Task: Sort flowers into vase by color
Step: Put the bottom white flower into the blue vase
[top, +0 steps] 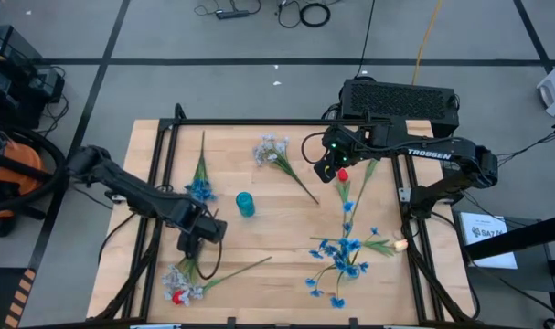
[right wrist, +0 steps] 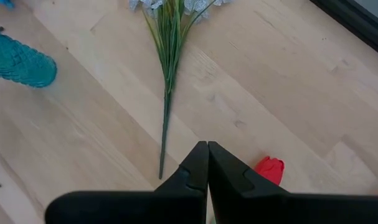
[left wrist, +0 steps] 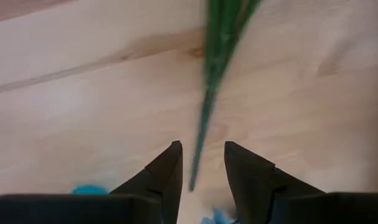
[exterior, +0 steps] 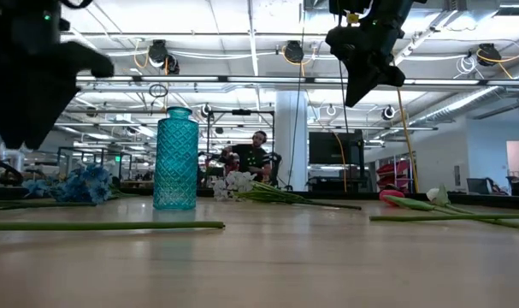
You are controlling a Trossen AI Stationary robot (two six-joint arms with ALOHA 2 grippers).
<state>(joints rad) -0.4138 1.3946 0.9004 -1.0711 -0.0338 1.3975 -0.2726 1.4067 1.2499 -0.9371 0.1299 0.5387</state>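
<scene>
A teal glass vase (top: 245, 204) stands upright near the table's middle. Flowers lie flat around it: a bright blue spray (top: 199, 187), a pale blue-white spray (top: 272, 151), a red tulip (top: 343, 174), several blue sprays (top: 341, 256), a pale bunch (top: 178, 285) and a cream bud (top: 400, 244). My left gripper (top: 197, 238) hangs open above a green stem (left wrist: 201, 143), one finger on either side, not touching it. My right gripper (right wrist: 207, 152) is shut and empty, raised above the table beside the red tulip (right wrist: 269, 169).
Dark frame rails (top: 158, 164) run along the table's sides. A black box (top: 400, 96) sits at the far edge. A long stem (exterior: 105, 226) lies toward the near edge. Bare wood shows near the vase's right side. A person (exterior: 257, 154) sits far behind the table.
</scene>
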